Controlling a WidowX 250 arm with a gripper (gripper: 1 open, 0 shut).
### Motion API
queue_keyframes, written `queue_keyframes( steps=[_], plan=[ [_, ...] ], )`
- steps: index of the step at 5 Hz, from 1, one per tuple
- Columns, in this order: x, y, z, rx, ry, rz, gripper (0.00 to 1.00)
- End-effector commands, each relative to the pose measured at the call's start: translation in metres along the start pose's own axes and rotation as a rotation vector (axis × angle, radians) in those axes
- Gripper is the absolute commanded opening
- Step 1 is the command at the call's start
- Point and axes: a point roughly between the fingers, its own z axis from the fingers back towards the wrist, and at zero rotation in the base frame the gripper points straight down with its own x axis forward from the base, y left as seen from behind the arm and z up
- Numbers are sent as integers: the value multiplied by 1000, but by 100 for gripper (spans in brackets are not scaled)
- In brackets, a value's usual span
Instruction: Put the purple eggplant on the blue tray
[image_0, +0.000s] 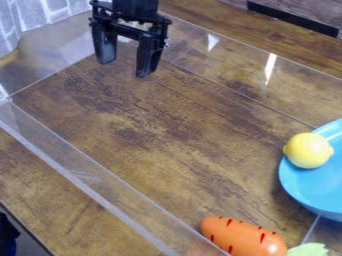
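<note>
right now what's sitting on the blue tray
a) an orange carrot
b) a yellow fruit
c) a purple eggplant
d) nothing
b: a yellow fruit rests on the blue tray at the right edge, while the carrot lies on the wooden table beside the tray, and no eggplant is in view.

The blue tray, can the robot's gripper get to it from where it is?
Probably yes. The open gripper hangs far from the blue tray, with only bare wooden table between. A yellow fruit sits on it.

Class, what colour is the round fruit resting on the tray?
Yellow fruit, clearest in the camera view.
</note>
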Motion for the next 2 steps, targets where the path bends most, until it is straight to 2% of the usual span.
queue_keyframes(
  steps=[1,2],
  plan=[
    [6,7,16,3,-56,13,100],
    [6,7,16,3,-53,13,100]
  ],
)
